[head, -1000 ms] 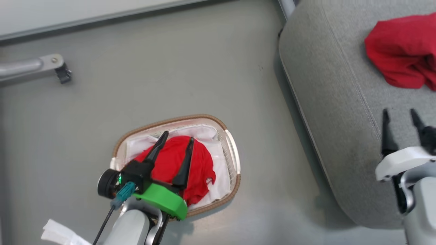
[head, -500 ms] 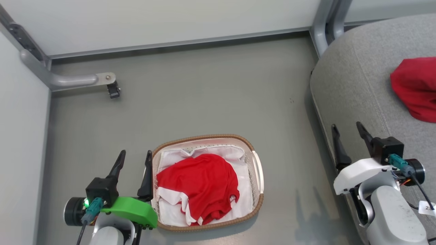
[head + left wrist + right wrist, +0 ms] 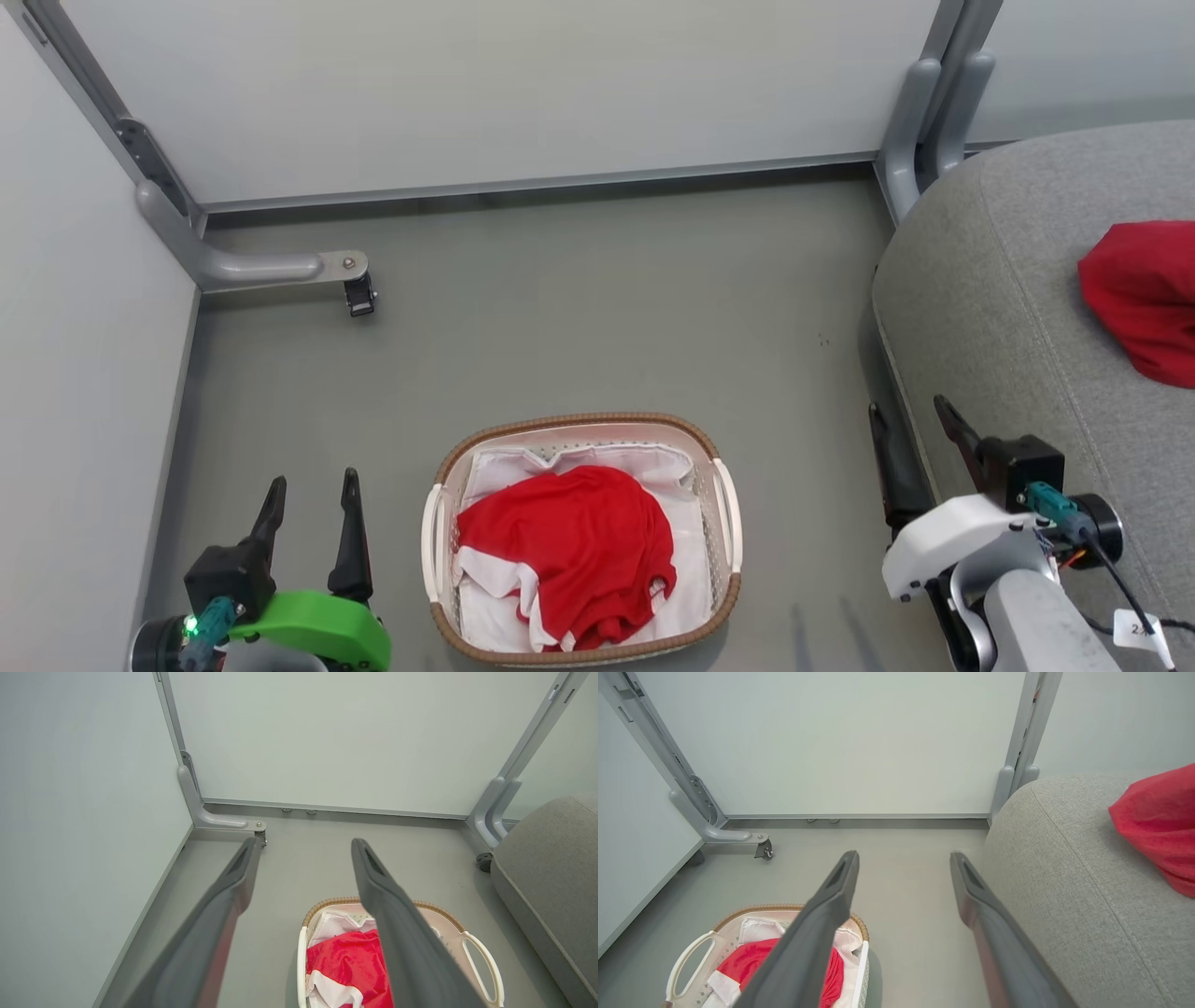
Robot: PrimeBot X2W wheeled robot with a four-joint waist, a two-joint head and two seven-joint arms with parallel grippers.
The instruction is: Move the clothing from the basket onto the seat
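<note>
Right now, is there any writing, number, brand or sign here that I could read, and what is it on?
"2", then a mark too blurred to read: on the small white tag beside the robot's right arm, at the head view's lower right.
No other text: none can be read on the basket, the red clothing or the grey seat.

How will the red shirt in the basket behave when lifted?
Probably floppy: the red shirt lies crumpled in folds, so should sag and dangle. Likely light: thin fabric. Might drag the loose white liner under it.
</note>
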